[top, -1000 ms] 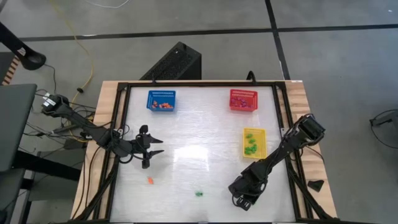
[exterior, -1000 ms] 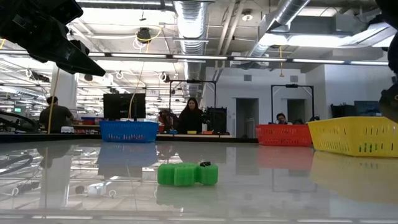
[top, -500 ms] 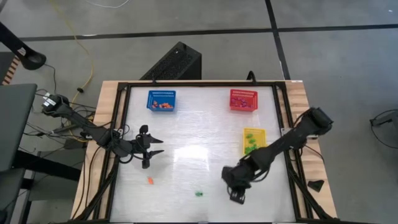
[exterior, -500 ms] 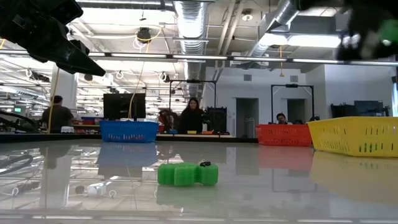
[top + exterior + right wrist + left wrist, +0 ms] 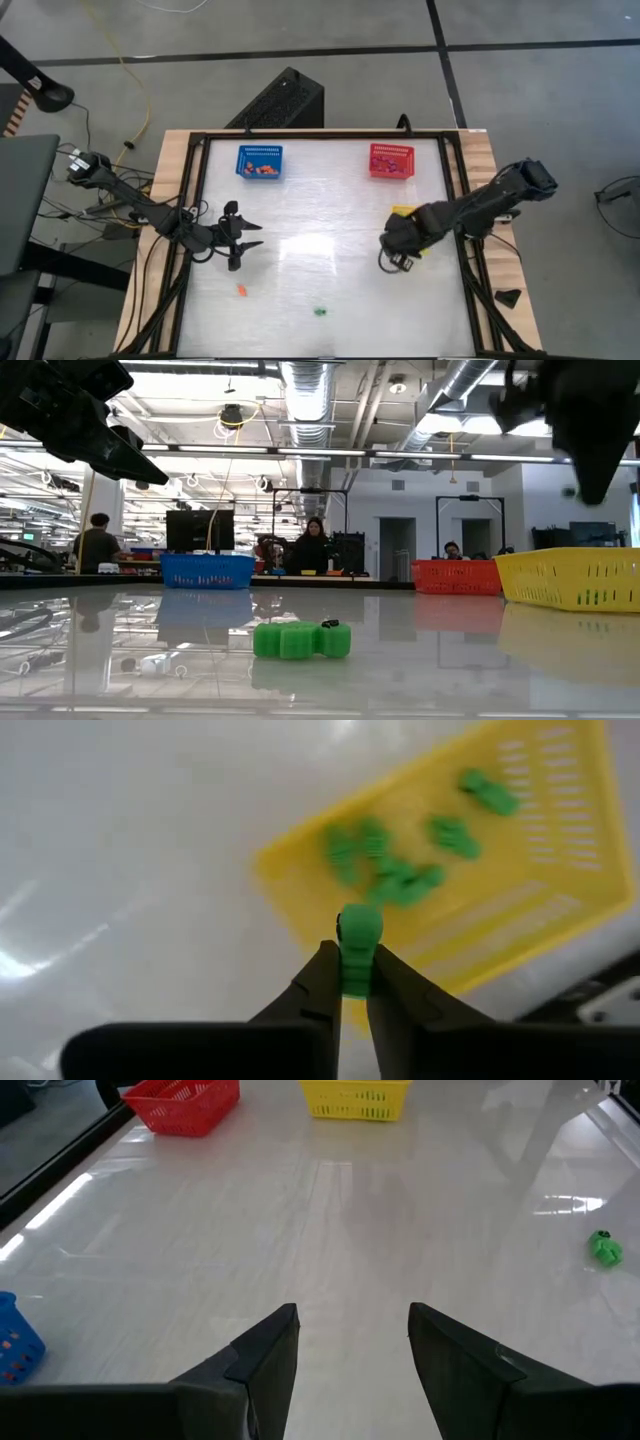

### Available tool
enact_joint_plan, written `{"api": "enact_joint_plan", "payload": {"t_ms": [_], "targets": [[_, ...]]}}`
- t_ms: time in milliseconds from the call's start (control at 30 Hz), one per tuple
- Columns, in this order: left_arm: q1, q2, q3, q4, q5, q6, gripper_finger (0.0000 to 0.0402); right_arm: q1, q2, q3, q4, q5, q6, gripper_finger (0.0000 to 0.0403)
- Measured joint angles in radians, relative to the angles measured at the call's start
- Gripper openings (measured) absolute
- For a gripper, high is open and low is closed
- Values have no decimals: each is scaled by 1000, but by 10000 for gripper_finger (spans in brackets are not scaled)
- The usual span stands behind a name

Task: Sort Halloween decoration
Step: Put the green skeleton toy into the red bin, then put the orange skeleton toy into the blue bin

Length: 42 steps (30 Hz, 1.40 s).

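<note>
Above yellow basket (image 5: 520,890) edge: right gripper (image 5: 350,982) pinches green trinket (image 5: 358,945) between its fingertips.
Table: loose green trinket (image 5: 320,311), orange trinket (image 5: 241,291).
Left gripper (image 5: 350,1342): spread, empty.

Three baskets on desk (image 5: 320,215): one basket (image 5: 260,161) far left, second basket (image 5: 390,160) far right, third basket (image 5: 402,211) nearer, at right edge. R pincer (image 5: 403,262) w/ trinket (image 5: 357,948) above third basket's near end. L pincer (image 5: 250,235) at left. Loose trinkets near: one (image 5: 241,290) left, another (image 5: 320,311) centre.
</note>
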Motion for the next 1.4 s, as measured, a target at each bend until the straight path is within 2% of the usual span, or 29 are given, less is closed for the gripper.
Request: {"api": "enact_joint_plan", "payload": {"t_ms": [100, 333, 467, 633, 733, 833, 933, 1000, 1167, 1267, 1400], "targets": [[0, 0, 0, 0, 0, -2, 180, -81, 4, -58, 0, 2, -60, 83], [0, 0, 0, 0, 0, -18, 180, -222, 7, -102, 2, 4, -168, 180], [0, 0, 0, 0, 0, -20, 180, -248, 7, -89, -1, -4, -224, 222], [0, 0, 0, -6, 5, -55, 180, -195, -18, -60, 40, 8, -202, 237], [0, 0, 0, -36, 101, -94, 180, -108, -42, -59, 162, 91, -172, 238], [-1, 1, 0, -54, 277, -130, 180, 1, -47, -67, 376, 321, -198, 239], [-19, 22, -8, -31, 495, -143, 180, 85, -31, -114, 679, 529, -311, 239], [-56, 51, -8, -21, 568, -143, 180, 116, -1, -129, 847, 561, -416, 239], [-173, 170, -9, -16, 598, -178, 180, 158, 104, -133, 1100, 561, -610, 239], [-208, 237, -10, 9, 583, -179, 180, 159, 164, -133, 1160, 544, -689, 240], [-225, 293, -9, 56, 511, -161, 180, 141, 221, -133, 1183, 543, -724, 240]]}}
